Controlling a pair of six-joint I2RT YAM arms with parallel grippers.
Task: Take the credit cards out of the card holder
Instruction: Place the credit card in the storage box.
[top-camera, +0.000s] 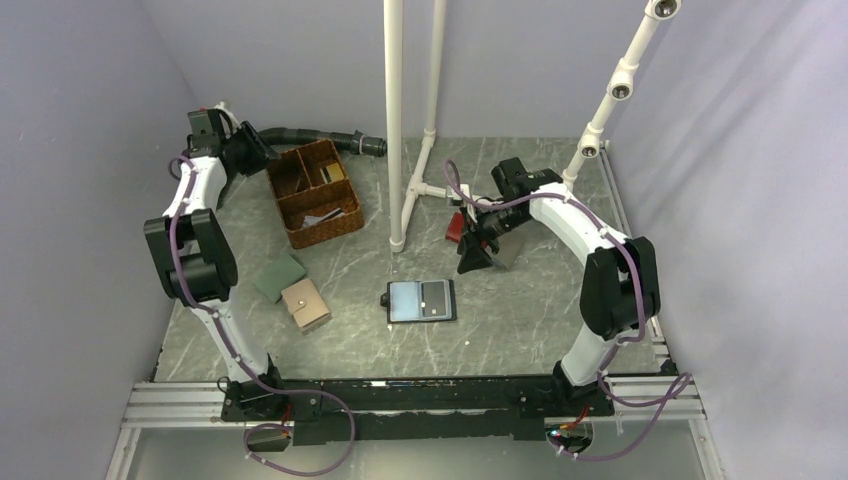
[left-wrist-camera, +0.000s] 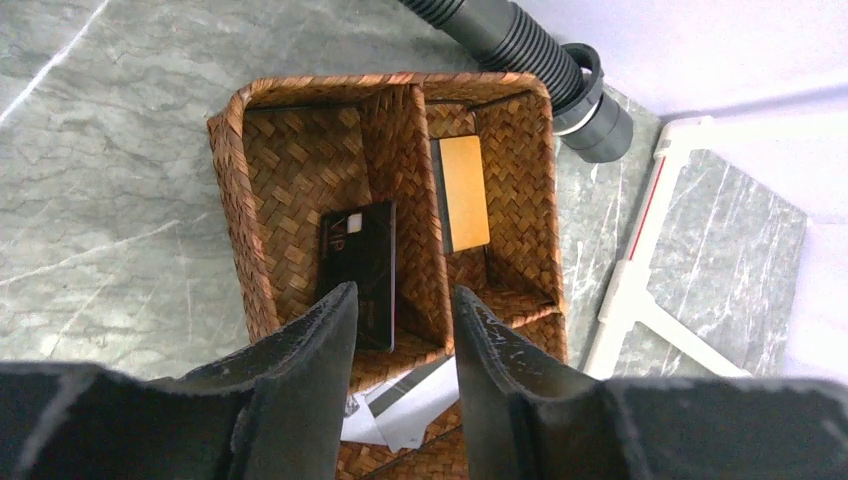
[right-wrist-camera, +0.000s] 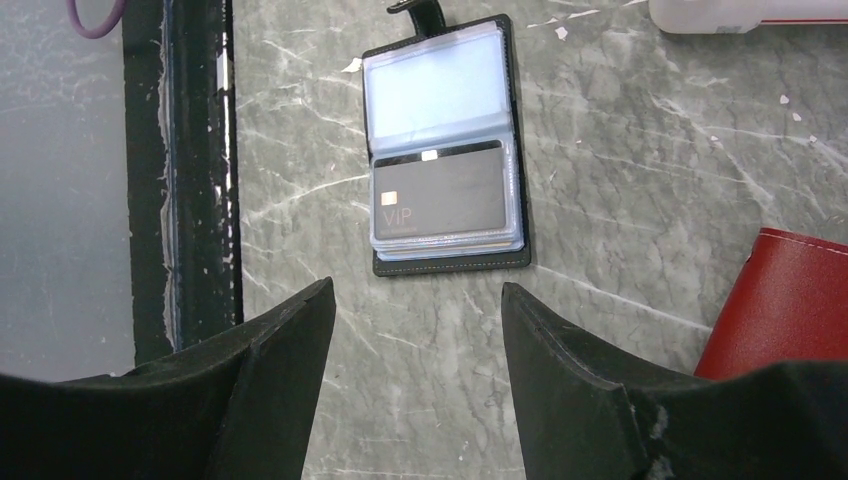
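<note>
- The holder (top-camera: 422, 300) is seen lying open at the centre of the counter (top-camera: 520, 320) in the top view. In the right wrist view a sleeved card (right-wrist-camera: 438, 200) is shown in the holder's lower half, under clear plastic.
- A dark card (left-wrist-camera: 358, 272) and a yellow card (left-wrist-camera: 464, 192) are seen in separate compartments of the basket (left-wrist-camera: 240, 200), at the middle of the left wrist view.
- The left pincer (left-wrist-camera: 403, 297) is held apart above the basket, with nothing between its fingers. The right pincer (right-wrist-camera: 415, 297) is likewise spread wide and empty, below the holder in its own view.
- The sleeved card could be pinched together with its plastic, and the whole holder lifted or dragged, since nothing pins it down.
- The card's edge could be missed, as it lies flat and looks slick.
- The red wallet (right-wrist-camera: 790, 300), at the right edge, could be knocked if the approach is swung wide.
</note>
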